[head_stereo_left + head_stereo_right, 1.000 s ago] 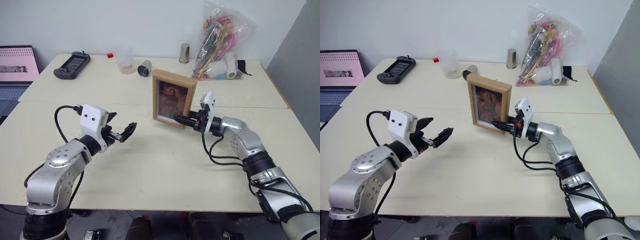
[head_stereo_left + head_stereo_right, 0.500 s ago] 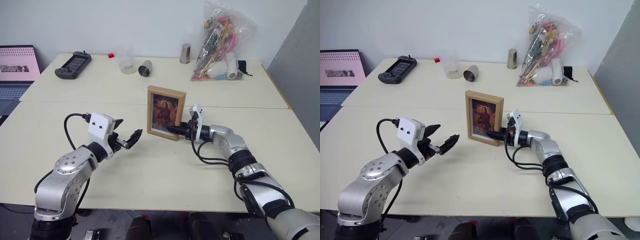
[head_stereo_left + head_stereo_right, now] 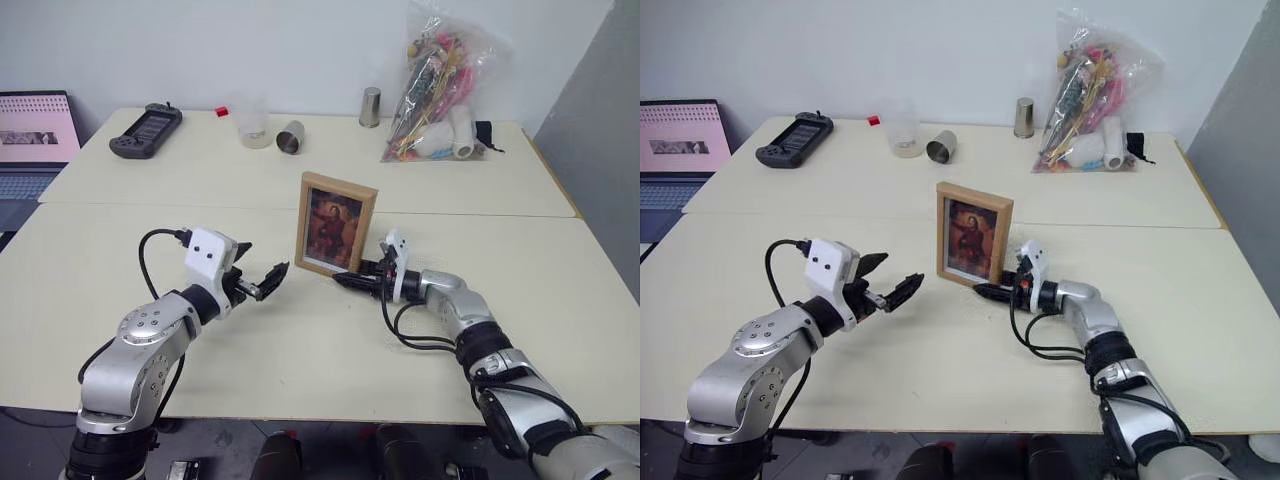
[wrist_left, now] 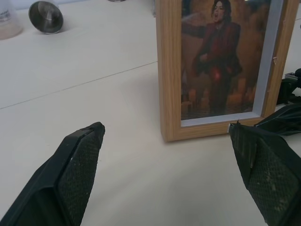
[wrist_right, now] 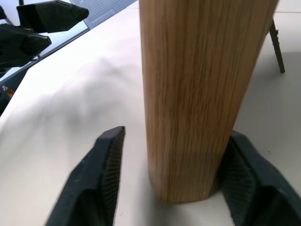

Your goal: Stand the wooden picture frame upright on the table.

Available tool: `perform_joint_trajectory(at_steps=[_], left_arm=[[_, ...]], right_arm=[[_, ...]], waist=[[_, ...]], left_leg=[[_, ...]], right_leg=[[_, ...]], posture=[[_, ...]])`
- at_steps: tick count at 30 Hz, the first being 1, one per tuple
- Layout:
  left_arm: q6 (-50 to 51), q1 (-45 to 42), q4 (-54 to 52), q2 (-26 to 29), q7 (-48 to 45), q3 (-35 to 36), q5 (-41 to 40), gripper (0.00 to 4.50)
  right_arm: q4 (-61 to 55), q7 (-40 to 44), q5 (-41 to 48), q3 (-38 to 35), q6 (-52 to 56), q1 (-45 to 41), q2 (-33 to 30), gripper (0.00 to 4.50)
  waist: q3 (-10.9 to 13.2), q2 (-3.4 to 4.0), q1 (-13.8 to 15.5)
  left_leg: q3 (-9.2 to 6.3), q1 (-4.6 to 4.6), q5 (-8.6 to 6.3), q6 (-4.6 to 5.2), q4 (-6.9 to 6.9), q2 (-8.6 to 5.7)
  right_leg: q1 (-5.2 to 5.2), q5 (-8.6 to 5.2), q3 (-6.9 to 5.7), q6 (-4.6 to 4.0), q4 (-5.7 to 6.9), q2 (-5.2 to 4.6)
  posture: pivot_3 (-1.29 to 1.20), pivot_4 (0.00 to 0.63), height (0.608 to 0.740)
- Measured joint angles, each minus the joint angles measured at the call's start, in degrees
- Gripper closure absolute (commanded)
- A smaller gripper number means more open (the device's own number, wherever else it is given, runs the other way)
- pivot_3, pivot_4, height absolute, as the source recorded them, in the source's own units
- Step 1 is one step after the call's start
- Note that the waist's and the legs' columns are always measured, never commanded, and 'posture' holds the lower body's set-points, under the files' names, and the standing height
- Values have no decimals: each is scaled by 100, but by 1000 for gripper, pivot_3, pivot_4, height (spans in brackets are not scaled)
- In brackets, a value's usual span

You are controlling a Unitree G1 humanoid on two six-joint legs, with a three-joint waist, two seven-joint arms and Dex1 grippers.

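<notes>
Pincer on the right (image 3: 985, 292) stands parted astride the frame (image 3: 974, 234), one finger touching its lower corner.
Your frame is light, stiff and tippy mid-surface (image 3: 940, 380); grip its wooden side edge, left pincer (image 3: 898, 288) wide.

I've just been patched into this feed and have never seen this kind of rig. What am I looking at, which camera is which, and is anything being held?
This is a two-armed humanoid robot. The two wide pictures come from cameras on its head, looking down over its arms. The two close-ups come from a camera on each wrist, looking along that arm's black fingers.

The picture frame stands upright on the cream table, its prop foot showing in the right wrist view. The right end effector sits at the frame's lower corner with its fingers spread either side of the wooden edge, a gap showing on one side, so it isn't clamping. The left end effector is open, apart from the frame, holding nothing.

Farther back lie a game controller, cups, a bag of flowers, and a laptop beside the table.
</notes>
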Motion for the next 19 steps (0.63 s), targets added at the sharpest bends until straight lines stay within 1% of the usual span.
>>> perform_joint_trajectory(at_steps=[2, 3, 4, 8, 11, 13, 17, 19], left_arm=[[23, -41, 62, 76, -120, 5, -33, 0], [26, -46, 75, 112, -140, 10, -45, 0], [37, -71, 113, 153, -176, 16, -56, 0], [136, -198, 300, 361, -399, 121, -162, 0], [193, -383, 636, 575, -693, 230, -286, 0], [236, -492, 745, 641, -779, 262, -334, 0], [382, -1139, 1389, 967, -1445, 261, -609, 0], [413, -1402, 1641, 1038, -1632, 306, -661, 0]], right_arm=[[-452, 58, 9, -7, 135, 260, -266, 108], [-571, 99, 14, -27, 175, 343, -375, 14], [-720, 131, 19, -69, 224, 436, -498, 14], [-1656, 229, 50, -354, 550, 1119, -1371, 14], [-2793, 43, 209, -774, 1283, 1700, -2091, 14], [-3242, -24, 331, -909, 1561, 1761, -2211, 14], [-4805, -421, 1136, -1323, 2760, 1788, -2422, 14], [-5156, -578, 1350, -1396, 3049, 1766, -2436, 14]], waist=[[0, 0, 19], [0, 0, 35], [0, 0, 42], [0, 0, 95], [2, 2, 87], [1, 2, 27], [2, 3, -35], [1, 1, -32]], left_leg=[[-1, -1, 0, 0, 0, -2], [-1, -2, 0, 0, 1, -4], [-1, -2, 0, 0, 1, -4], [-1, -3, -1, 1, 0, -5], [-1, -5, 0, 1, -3, 0], [-2, 0, -1, 1, -4, 7], [-8, 1, 0, 2, -7, 9], [-7, 1, -1, 2, -6, 6]], right_leg=[[1, 0, 0, 0, -1, -1], [2, 0, 1, 1, -2, -2], [4, 0, 1, 1, -7, -2], [5, -1, 1, 2, -17, -2], [3, -1, 2, 2, -18, 4], [3, -1, 4, 2, -18, 10], [0, -2, 3, 2, -7, 17], [3, -2, 3, 2, -15, 14]], posture=[[0, 150, 740], [0, 150, 740], [0, 150, 740], [0, 150, 740], [0, 150, 740], [0, 150, 740], [0, 150, 740], [0, 150, 740]])
